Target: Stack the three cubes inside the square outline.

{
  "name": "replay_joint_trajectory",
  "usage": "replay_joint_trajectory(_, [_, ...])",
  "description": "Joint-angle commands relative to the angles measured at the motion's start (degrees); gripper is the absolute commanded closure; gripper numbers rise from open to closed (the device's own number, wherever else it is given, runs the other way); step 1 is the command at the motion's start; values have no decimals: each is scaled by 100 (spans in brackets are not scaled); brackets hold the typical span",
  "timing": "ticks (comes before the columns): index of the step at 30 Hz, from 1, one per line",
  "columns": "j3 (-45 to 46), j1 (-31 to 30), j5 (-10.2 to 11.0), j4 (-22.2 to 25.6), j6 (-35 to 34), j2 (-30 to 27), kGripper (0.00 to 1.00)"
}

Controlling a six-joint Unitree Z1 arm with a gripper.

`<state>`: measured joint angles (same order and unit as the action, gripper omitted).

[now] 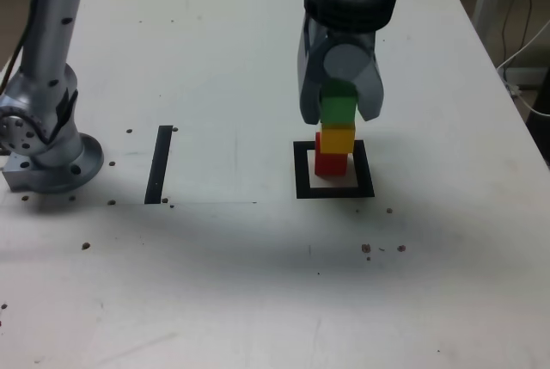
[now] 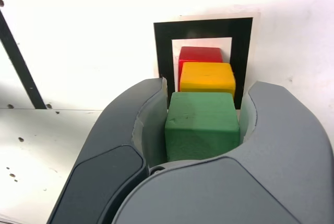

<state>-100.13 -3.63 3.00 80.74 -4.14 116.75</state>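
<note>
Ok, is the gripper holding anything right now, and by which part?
The gripper holds the green cube by two opposite side faces, one jaw on each, above the yellow cube.

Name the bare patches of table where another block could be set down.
Free: between the black strip and the square outline, and the near table. Crowded: the outline, holding the red cube, yellow cube, green cube and pincer.

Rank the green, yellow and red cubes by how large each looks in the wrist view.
1. Green cube, largest; it is also nearest the camera, between the gripper fingers, so part of that is nearness.
2. Yellow cube.
3. Red cube, smallest showing; mostly hidden behind the yellow one, so its true size cannot be judged here.
</note>
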Motion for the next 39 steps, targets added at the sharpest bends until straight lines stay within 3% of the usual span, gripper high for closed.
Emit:
replay_joint_trajectory(1, [-25, 13, -11, -17, 17, 30, 71])
replay_joint_trajectory(8, [-6, 36, -27, -48, 39, 67, 68])
replay_joint_trajectory(10, [5, 44, -27, -55, 55, 69, 57])
replay_joint_trajectory(14, [38, 55, -35, -67, 94, 75, 16])
replay_joint_trajectory(16, [52, 56, -42, -68, 98, 77, 5])
replay_joint_trajectory(26, [102, 73, -38, -87, 131, 24, 2])
replay_joint_trajectory(34, [259, 73, 315, -45, 69, -645, 1])
replay_joint_trajectory(39, [586, 78, 412, 131, 13, -1082, 1])
